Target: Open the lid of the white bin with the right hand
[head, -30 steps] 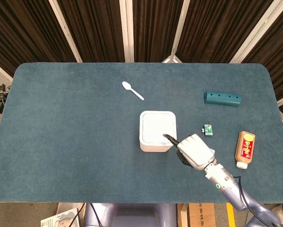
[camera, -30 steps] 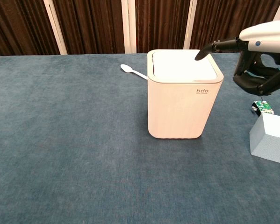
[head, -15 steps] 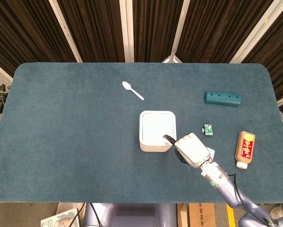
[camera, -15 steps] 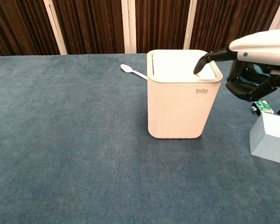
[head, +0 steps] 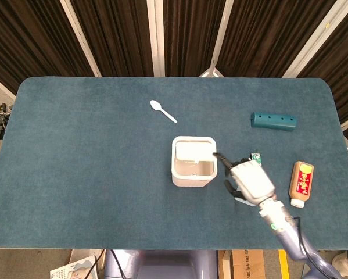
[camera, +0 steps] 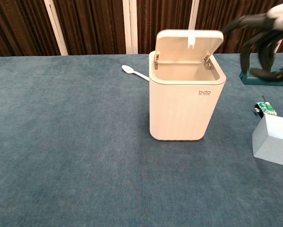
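The lid [camera: 189, 40] of the white bin [camera: 185, 106], near the table's middle, has sprung up since 0.5 s ago; the right hand [head: 250, 180] has pulled back, empty, fingers apart. Task looks done.

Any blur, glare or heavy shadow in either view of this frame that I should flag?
Chest view: the right hand is smeared by motion blur at the top right, while the white bin and its raised lid stay sharp. Head view: the right hand is only slightly soft; lighting is even over the table, with no glare and only faint shadows.
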Controlling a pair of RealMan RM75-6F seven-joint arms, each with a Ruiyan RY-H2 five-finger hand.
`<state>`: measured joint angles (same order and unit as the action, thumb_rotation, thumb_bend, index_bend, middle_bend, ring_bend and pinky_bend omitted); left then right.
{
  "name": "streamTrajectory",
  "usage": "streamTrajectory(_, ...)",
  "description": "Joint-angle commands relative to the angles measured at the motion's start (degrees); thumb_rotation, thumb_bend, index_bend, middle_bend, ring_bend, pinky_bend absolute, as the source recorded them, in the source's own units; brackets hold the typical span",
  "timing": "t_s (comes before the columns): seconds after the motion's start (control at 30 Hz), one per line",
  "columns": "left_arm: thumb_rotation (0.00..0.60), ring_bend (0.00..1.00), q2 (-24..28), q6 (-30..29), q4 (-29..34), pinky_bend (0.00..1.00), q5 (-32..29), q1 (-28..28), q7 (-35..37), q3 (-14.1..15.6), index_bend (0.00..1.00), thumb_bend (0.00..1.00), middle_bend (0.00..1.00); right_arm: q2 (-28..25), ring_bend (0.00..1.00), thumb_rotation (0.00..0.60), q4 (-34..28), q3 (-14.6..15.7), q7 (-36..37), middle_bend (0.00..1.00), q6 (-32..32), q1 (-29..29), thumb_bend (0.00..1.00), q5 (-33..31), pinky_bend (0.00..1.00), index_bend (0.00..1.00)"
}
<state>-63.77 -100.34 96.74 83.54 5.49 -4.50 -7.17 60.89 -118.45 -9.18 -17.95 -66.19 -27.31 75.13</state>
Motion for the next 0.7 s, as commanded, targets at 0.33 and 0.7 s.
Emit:
streamTrajectory(0.33, 0.6, 0.0, -0.2, 0.1, 0.5, 0.0, 0.6, -0.1, -1.5, 0.5, 0.11, 0.02, 0.03, 6.2, 0.24, 0.6, 19.0, 7.5, 11.4, 0.16, -20.6, 16.7, 0.31, 8.0, 0.22, 0.07)
streamTrajectory(0.7, 0.6, 0.0, 0.6, 2.0, 0.5, 0.0, 1.5, -0.4, -2.2, 1.9, 0.11, 0.02, 0.03, 10.8, 0.21, 0.6, 27.6, 8.6, 11.0, 0.14, -26.9, 19.9, 0.31, 13.7, 0.17, 0.05)
